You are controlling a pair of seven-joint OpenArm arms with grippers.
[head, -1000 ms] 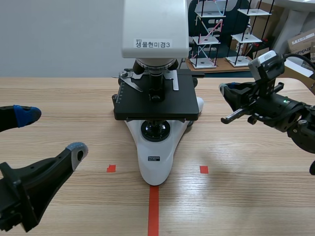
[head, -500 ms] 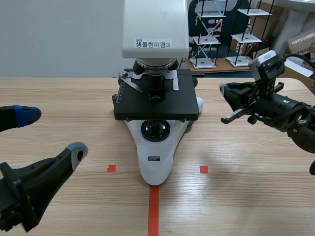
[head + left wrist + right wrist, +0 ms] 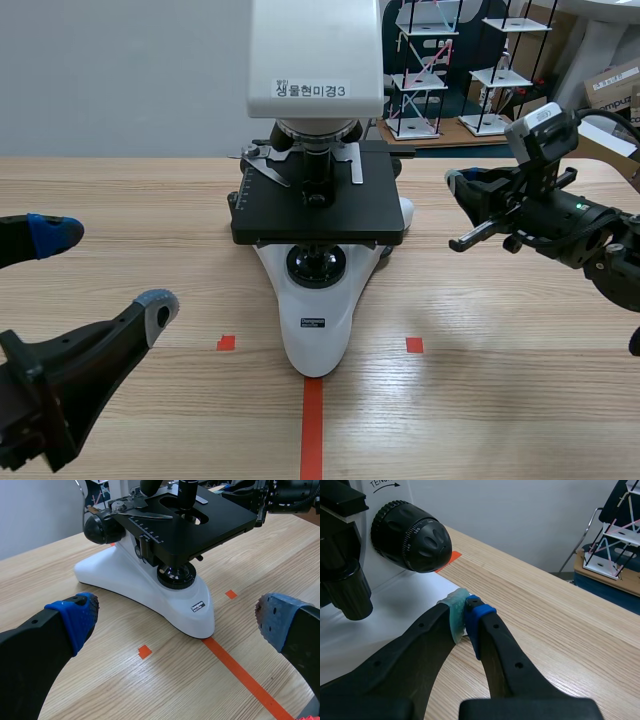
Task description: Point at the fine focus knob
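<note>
A pale wood-grain bench (image 3: pixel 520 400) carries a white and black microscope (image 3: pixel 318 340) at its middle. A grey wall (image 3: pixel 120 70) and white rod racks (image 3: pixel 418 80) stand beyond its far edge. The black ribbed fine focus knob (image 3: pixel 431 536), on the microscope's side, is just ahead of the right gripper (image 3: pixel 465 611), whose jaws are clenched on nothing. The left gripper (image 3: pixel 105 270) has its jaws released.

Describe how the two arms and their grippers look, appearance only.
Both arms are matte black. The left gripper has thick curved fingers tipped with dotted blue pads. The right gripper has one grey-green pad and one blue pad. The right arm carries a silver-grey camera block, a small green light and a black cable.
</note>
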